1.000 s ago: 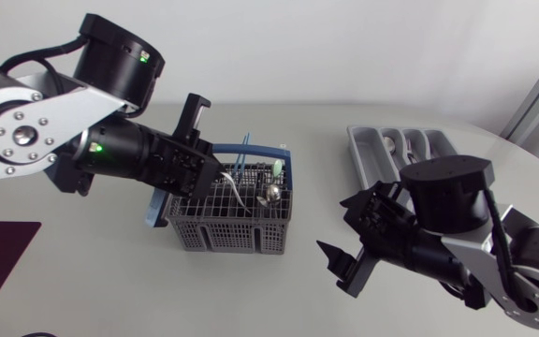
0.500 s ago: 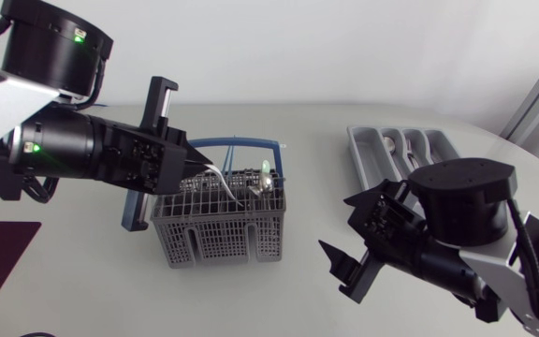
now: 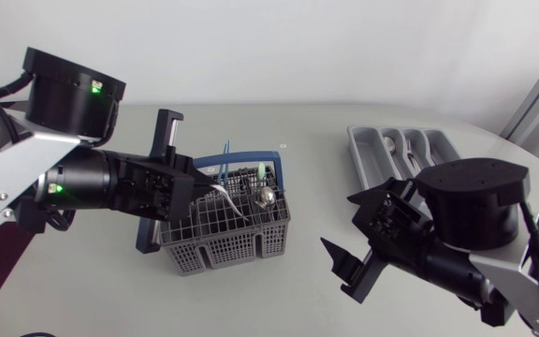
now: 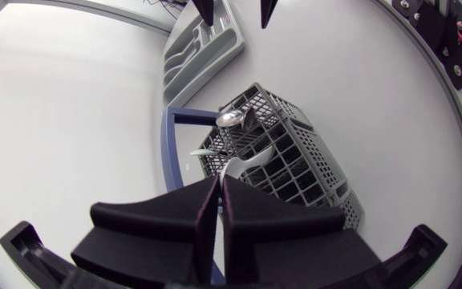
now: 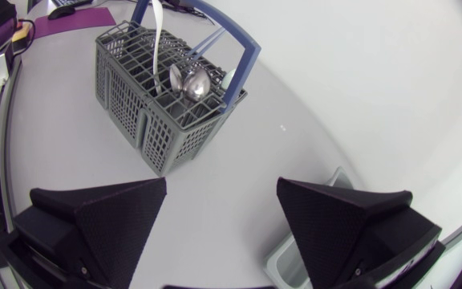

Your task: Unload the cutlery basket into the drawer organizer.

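Here, pale table [image 3: 316, 192]: grey cutlery basket [image 3: 232, 245], drawer organizer [image 3: 367, 150] well apart. Left tool [image 4: 218, 183] clamped on white utensil [image 4: 243, 166]; right tool [image 5: 221, 183] spread apart.

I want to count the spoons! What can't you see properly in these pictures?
Cutlery basket: in the head view its grid walls hide the lower ends of everything inside.
Drawer organizer: in the head view the right arm covers its near end; tiny in the left wrist view.
White utensil: in the right wrist view one end is cut off by the edge.
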Controlling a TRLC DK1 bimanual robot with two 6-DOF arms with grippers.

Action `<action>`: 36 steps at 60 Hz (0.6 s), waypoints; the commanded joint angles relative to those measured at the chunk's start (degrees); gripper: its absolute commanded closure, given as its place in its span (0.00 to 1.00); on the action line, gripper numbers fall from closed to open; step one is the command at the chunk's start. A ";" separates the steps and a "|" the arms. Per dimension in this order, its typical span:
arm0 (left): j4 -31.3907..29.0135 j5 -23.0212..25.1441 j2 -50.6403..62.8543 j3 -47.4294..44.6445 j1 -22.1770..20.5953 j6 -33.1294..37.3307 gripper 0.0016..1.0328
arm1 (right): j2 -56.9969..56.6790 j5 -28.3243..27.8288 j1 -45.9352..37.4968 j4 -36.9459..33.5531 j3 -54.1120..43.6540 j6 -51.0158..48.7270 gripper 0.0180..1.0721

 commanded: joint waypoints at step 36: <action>10.80 -16.59 -2.13 -7.53 -9.74 -5.78 0.93 | 4.49 0.87 4.38 3.25 -0.02 2.65 0.06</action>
